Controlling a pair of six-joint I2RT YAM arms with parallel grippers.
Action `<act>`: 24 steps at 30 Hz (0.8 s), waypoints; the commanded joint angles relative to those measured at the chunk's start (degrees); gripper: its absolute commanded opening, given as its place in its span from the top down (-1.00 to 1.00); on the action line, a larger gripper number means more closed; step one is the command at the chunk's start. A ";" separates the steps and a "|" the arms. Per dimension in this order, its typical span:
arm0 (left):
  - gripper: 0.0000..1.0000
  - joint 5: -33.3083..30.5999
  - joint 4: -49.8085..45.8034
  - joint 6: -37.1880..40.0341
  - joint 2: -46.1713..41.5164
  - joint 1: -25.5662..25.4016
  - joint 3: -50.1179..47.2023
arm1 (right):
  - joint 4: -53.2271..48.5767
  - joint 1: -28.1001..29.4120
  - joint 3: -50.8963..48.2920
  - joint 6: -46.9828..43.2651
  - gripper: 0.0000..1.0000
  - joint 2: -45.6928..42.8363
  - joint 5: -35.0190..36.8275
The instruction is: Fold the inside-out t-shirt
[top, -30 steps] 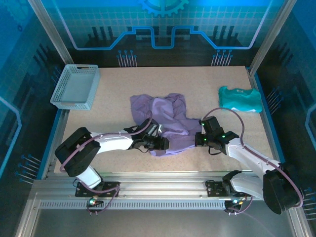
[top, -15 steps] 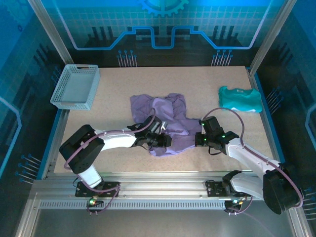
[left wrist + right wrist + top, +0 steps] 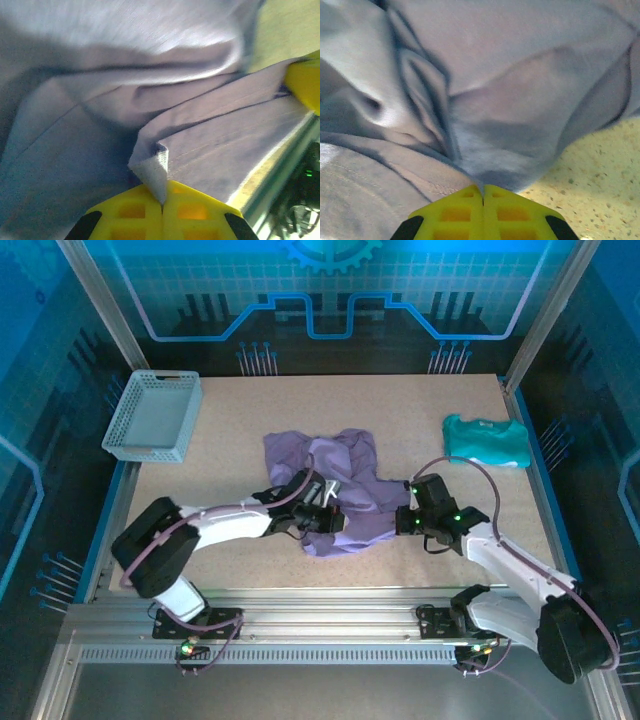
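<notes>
Crumpled lavender t-shirt (image 3: 340, 458) lies mid-table; the left gripper (image 3: 325, 515) is clenched on its near-left fold, and the right gripper (image 3: 404, 512) is clenched on its right edge.

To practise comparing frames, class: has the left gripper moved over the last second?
Yes, slightly: the left gripper moved away from the near rail, onto the t-shirt.

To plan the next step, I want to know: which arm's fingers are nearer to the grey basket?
Left. The left fingers pinch the purple t-shirt, right of the basket and closer to the robot; the right fingers pinch its right edge, farther off.
</notes>
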 commanded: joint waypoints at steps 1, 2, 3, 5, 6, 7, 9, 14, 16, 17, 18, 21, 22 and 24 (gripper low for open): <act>1.00 -2.94 -0.47 5.63 -10.48 2.17 -0.88 | 2.65 0.34 3.61 3.07 0.88 -3.10 -4.88; 1.00 -3.97 -1.44 6.32 -13.56 3.32 -1.15 | 4.69 1.41 3.78 4.76 0.86 -3.18 -6.04; 1.00 -5.34 -3.03 6.85 -16.66 4.63 -1.20 | 6.92 2.77 4.11 6.51 0.84 -2.91 -6.60; 1.00 -8.83 -6.52 7.51 -22.51 7.44 -1.02 | 11.76 6.21 5.57 8.29 0.74 -0.81 -7.29; 1.00 -11.17 -8.58 7.48 -25.42 9.22 -0.78 | 13.74 8.18 7.34 8.26 0.65 1.14 -8.46; 1.00 -13.19 -10.32 7.28 -28.06 10.96 -0.48 | 13.83 9.67 9.80 7.41 0.57 3.01 -9.89; 1.00 -15.71 -14.80 6.59 -32.71 15.70 1.03 | 7.98 11.92 16.53 2.92 0.40 6.70 -9.49; 1.00 -16.01 -24.44 6.88 -36.53 26.73 5.54 | -0.28 6.08 19.85 -3.22 0.04 8.74 -0.80; 1.00 -14.86 -26.54 6.80 -36.45 30.07 7.03 | -1.48 1.73 19.36 -2.53 -0.02 11.33 -0.25; 1.00 -14.05 -27.02 6.72 -36.32 31.39 7.48 | -1.56 -0.06 19.30 -3.00 -0.05 13.36 -0.58; 1.00 -13.29 -27.14 6.72 -36.32 32.35 7.81 | -1.81 -1.06 19.70 -3.59 -0.18 15.56 0.04; 1.00 -11.40 -27.05 6.63 -35.87 34.13 8.52 | -3.66 -1.85 22.62 -6.82 -0.26 22.24 3.86; 1.00 -11.11 -27.08 6.64 -35.63 34.30 8.76 | -4.40 -1.95 23.86 -7.85 -0.27 24.09 5.25; 1.00 -10.71 -26.97 6.71 -35.23 34.52 8.91 | -6.62 -2.17 27.02 -10.73 -0.29 28.53 8.78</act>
